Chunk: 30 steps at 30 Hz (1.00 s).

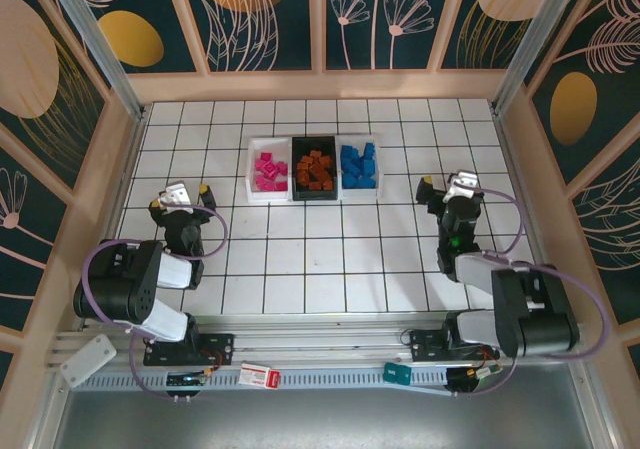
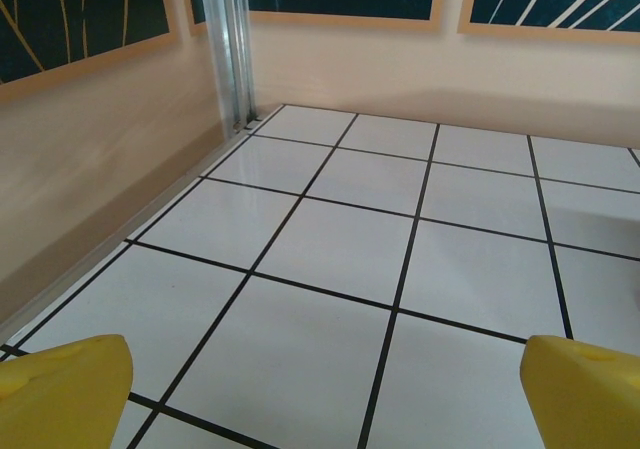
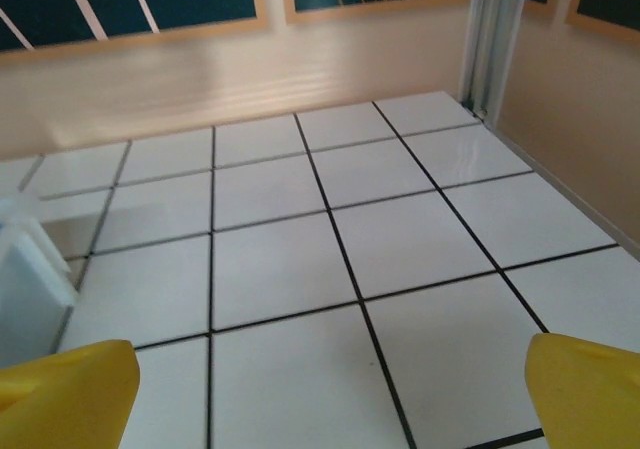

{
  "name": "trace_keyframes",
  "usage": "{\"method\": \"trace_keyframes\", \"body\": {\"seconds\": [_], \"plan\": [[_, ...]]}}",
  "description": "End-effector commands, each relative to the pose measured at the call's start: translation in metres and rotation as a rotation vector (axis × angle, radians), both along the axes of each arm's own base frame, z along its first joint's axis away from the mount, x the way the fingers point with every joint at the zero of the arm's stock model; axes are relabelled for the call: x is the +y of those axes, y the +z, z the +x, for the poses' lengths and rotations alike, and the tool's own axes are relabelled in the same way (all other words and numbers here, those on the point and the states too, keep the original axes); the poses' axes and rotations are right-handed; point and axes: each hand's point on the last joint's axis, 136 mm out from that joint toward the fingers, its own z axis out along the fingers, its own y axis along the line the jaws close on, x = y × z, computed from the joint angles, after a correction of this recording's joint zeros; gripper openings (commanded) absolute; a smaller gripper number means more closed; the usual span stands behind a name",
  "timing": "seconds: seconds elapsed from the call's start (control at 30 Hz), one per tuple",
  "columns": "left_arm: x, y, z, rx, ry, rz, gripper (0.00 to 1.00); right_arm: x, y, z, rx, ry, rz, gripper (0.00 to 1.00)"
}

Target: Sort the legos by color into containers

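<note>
Magenta legos [image 1: 270, 172] piled in left white container [image 1: 268, 197], orange legos [image 1: 314, 169] in black container [image 1: 314, 198], blue legos [image 1: 358, 166] in right white container [image 1: 361, 194]. Every brick we can spot sits with own colour, so sorting looks done imo. Left end effector [image 1: 180, 194] and right end effector [image 1: 448, 184] both gaping wide, holding nothing, over counter [image 1: 300, 259] either side of row

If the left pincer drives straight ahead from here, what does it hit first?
Tiles stretch ahead of the left pincer; the way looks free up to the beige wall by the metal post, depth unclear.
</note>
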Motion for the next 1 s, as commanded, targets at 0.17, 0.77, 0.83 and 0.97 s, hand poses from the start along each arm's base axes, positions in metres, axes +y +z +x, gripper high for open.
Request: {"method": "trace_keyframes", "body": {"seconds": [0.17, 0.77, 0.83, 0.97], "plan": [[0.004, 0.020, 0.004, -0.080, 0.020, -0.025, 0.99, -0.010, -0.007, 0.000, -0.125, 0.070, 0.027, 0.99], [0.004, 0.019, 0.004, -0.079, 0.019, -0.025, 0.99, -0.026, -0.005, 0.000, -0.141, -0.026, 0.048, 0.99], [0.004, 0.019, 0.004, -0.079, 0.019, -0.024, 0.99, -0.026, -0.005, 0.000, -0.140, -0.026, 0.048, 0.99], [0.004, 0.019, 0.004, -0.078, 0.019, -0.024, 0.99, -0.027, -0.005, 0.000, -0.138, -0.027, 0.048, 0.99]]}}
